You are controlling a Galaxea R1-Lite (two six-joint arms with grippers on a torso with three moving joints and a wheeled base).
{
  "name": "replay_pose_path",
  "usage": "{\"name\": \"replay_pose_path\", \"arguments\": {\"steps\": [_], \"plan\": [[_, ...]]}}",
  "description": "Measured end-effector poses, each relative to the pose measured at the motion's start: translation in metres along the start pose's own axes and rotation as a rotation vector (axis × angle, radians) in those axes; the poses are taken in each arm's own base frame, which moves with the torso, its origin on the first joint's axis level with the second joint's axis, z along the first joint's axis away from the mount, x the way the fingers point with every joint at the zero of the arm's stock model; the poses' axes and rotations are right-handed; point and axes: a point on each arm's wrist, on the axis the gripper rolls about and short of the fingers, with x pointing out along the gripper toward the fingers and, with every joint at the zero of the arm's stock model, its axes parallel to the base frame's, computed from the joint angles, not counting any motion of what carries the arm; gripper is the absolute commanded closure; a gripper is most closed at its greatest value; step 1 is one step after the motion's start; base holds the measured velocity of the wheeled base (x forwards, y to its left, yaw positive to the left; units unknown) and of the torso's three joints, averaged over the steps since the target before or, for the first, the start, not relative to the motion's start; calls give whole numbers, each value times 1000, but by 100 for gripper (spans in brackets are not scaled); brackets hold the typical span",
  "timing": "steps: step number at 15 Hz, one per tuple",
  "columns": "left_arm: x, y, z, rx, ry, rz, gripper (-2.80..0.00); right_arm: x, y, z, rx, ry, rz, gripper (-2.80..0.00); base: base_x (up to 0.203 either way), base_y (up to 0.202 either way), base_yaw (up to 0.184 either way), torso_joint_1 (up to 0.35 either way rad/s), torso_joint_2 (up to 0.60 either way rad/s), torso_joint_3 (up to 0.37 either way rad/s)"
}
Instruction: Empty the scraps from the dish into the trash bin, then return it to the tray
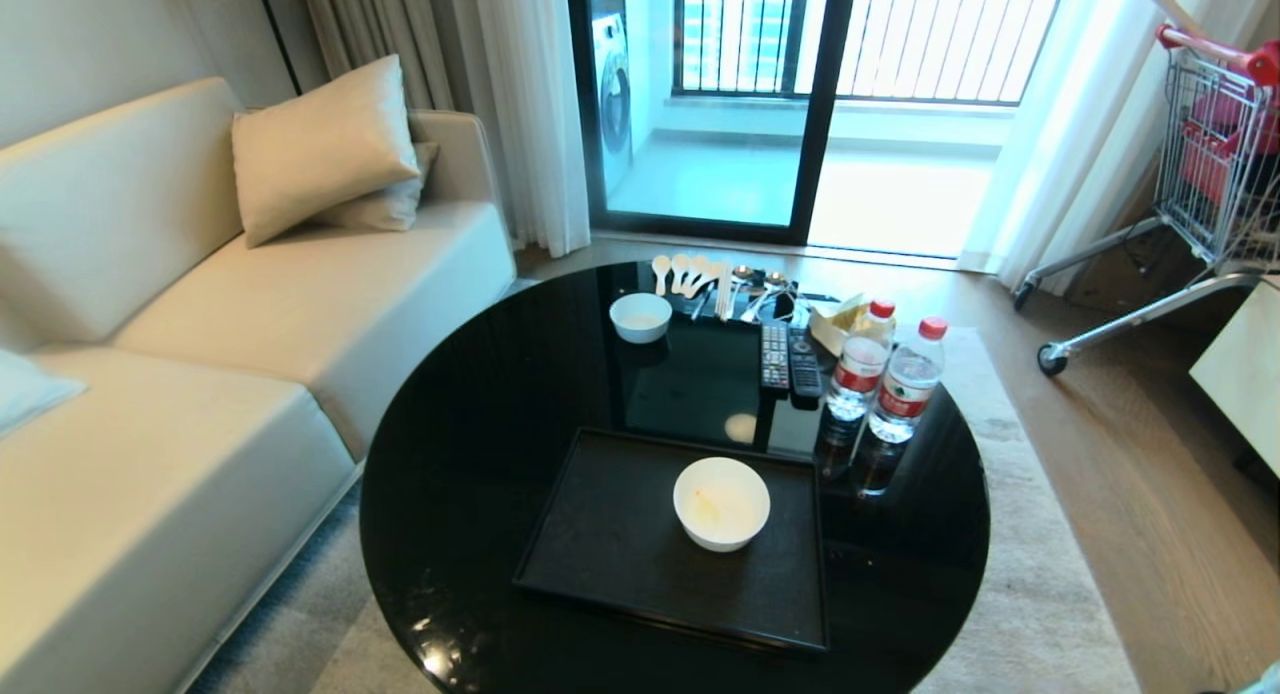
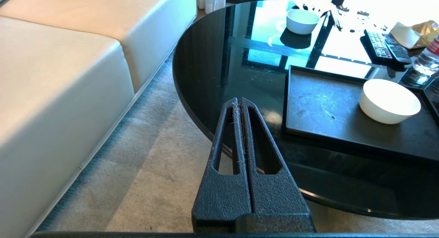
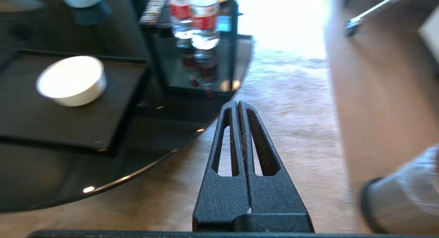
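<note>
The dish [image 1: 721, 503], a deep white bowl, stands upright on the black tray [image 1: 600, 544] near the front of the round black table; it also shows as the dish [image 2: 389, 100] and the dish [image 3: 71, 80] on the tray [image 2: 322, 107] [image 3: 51, 118]. Only a faint yellowish smear shows inside it; I cannot make out scraps. The steel trash bin [image 3: 403, 197] with its clear liner stands on the floor at the table's right. My left gripper [image 2: 238, 101] is shut and empty at the table's left edge. My right gripper [image 3: 237, 103] is shut and empty, off the table's right edge above the carpet.
A smaller white bowl [image 1: 640, 317], spoons [image 1: 685, 272], two remotes [image 1: 788, 359] and two water bottles [image 1: 885, 379] stand on the far half of the table [image 1: 470, 444]. A cream sofa [image 1: 200, 334] lies to the left, a shopping cart [image 1: 1215, 164] at the far right.
</note>
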Motion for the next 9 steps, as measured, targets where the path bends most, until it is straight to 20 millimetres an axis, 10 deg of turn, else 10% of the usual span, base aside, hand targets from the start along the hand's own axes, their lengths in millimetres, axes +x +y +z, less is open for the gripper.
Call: {"name": "replay_pose_path", "arguments": {"steps": [9], "plan": [[0,0,0,0,0,0,0,-15,3,-20,-54,11,94,0,0,0,0,0,0,0]]}}
